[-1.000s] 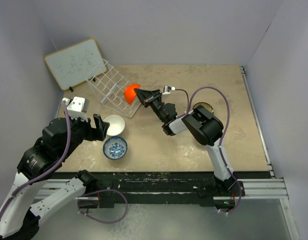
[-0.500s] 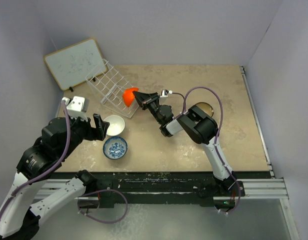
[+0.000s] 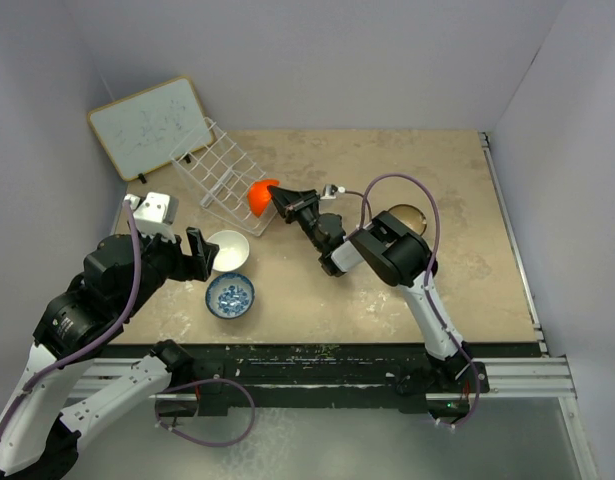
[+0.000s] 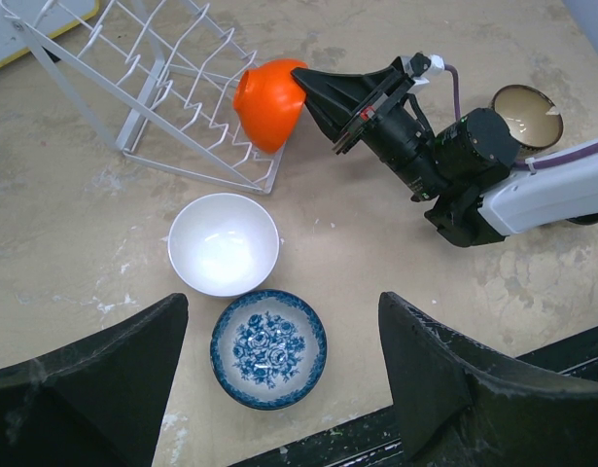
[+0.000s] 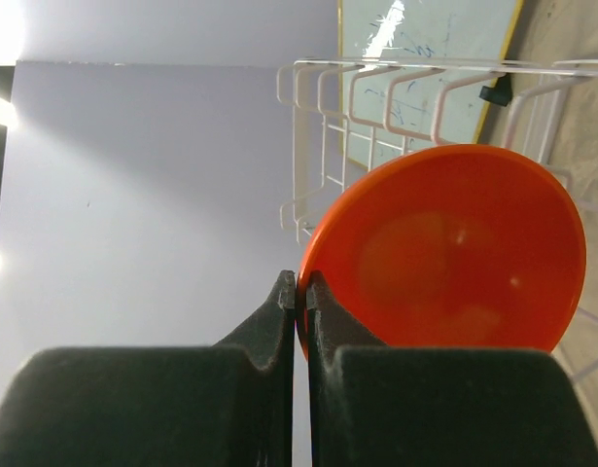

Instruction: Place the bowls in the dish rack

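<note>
orange bowl: tipped on edge at right end of dish rack; contact with wires unclear
right gripper: pinched on orange bowl's rim
left gripper: fingers spread, holding nothing, above white bowl and blue-and-white bowl
both bowls: upright on table, near rack
brown bowl: on table, beyond right arm
</note>
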Controlling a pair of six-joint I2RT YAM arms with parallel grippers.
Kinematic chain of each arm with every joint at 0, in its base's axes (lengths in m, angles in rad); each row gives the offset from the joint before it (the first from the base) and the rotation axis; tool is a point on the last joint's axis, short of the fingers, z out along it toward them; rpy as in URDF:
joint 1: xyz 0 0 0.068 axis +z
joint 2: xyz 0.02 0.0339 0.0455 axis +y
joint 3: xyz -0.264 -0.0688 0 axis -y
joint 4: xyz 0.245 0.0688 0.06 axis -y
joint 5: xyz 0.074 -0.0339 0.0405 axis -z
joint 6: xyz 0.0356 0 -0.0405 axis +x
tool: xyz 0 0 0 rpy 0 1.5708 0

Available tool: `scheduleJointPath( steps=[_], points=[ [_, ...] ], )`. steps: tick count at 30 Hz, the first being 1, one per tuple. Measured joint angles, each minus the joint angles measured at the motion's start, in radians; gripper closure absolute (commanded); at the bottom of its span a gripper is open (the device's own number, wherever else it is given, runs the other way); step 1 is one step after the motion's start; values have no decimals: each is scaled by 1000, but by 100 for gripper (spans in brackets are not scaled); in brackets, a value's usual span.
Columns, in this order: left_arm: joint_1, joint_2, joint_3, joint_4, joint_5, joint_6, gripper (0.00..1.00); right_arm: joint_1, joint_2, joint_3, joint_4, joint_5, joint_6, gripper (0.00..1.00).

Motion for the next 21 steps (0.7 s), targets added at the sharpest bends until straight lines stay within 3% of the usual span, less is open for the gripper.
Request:
scheduleJointPath(
  steps=[16,19,21],
  points=[
    [0,6,0,0,6,0,18,2,56,34,19,5,44,98],
    [0,8,0,0,8,0,18,3,56,34,18,6,48,79],
    [0,11,0,0,9,0,19,3,56,34,19,5,57,73]
  ],
)
